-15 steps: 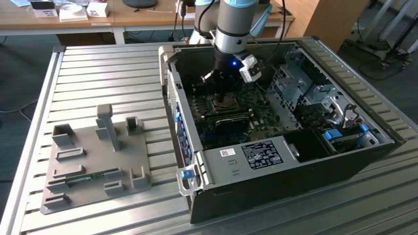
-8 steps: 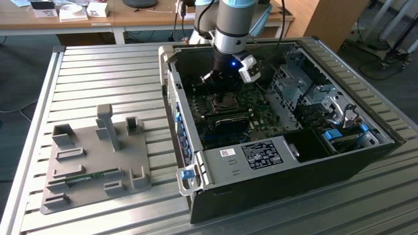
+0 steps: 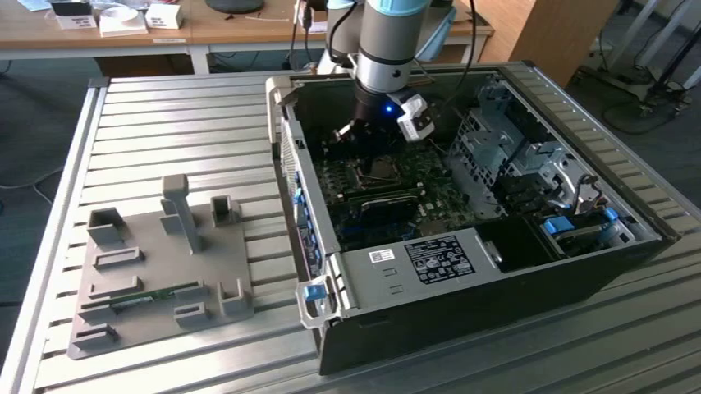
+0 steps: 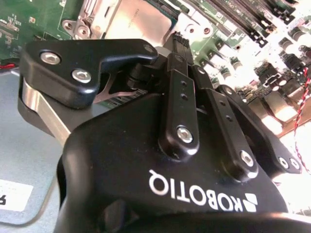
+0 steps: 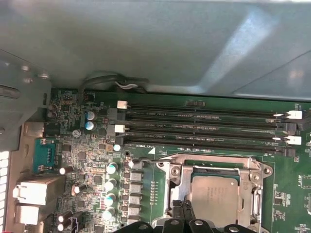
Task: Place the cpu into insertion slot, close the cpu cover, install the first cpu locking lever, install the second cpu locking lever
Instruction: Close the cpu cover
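The cpu (image 5: pixel 215 194) lies flat in its socket on the green motherboard, its dull silver top facing up. The cpu cover (image 5: pixel 214 160), a silvery metal frame, lies down around it. In the first wrist view my gripper (image 5: pixel 182 212) is shut, its black fingertips pressed together at the socket's edge beside the cpu. In the second wrist view the gripper (image 4: pixel 178 40) points at the cpu (image 4: pixel 141 19) with nothing between the fingers. In the exterior view the gripper (image 3: pixel 370 149) hangs inside the open computer case just above the cpu (image 3: pixel 382 168).
Memory slots (image 5: pixel 204 127) run alongside the socket. Case walls (image 3: pixel 287 156) and a drive cage (image 3: pixel 515 152) hem in the arm. A grey fixture plate (image 3: pixel 164 263) with a memory stick (image 3: pixel 143 297) lies on the ribbed metal table at the exterior view's left.
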Controlling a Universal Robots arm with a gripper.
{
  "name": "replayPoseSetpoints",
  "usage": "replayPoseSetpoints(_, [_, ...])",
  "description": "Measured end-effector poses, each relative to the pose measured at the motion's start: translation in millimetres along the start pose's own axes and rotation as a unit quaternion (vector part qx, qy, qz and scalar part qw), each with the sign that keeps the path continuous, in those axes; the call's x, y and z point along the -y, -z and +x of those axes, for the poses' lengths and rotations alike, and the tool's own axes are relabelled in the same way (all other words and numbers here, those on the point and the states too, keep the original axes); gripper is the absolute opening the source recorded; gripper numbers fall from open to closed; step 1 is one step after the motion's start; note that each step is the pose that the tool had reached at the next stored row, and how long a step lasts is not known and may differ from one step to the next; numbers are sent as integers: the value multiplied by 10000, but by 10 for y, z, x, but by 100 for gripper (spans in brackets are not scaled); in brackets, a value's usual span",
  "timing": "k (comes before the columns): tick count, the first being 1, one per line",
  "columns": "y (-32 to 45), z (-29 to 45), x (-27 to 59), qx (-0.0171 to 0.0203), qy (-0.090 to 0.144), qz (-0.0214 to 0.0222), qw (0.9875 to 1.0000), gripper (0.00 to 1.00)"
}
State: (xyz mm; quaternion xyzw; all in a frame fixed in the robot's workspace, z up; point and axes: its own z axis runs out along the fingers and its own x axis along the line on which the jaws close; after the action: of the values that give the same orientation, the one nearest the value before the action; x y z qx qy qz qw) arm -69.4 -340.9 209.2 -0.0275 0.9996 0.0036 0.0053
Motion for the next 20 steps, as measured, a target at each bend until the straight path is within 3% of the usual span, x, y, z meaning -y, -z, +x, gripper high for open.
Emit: replayPoseSetpoints(20, [-61,13,-8,1,-1,-3,10000,11])
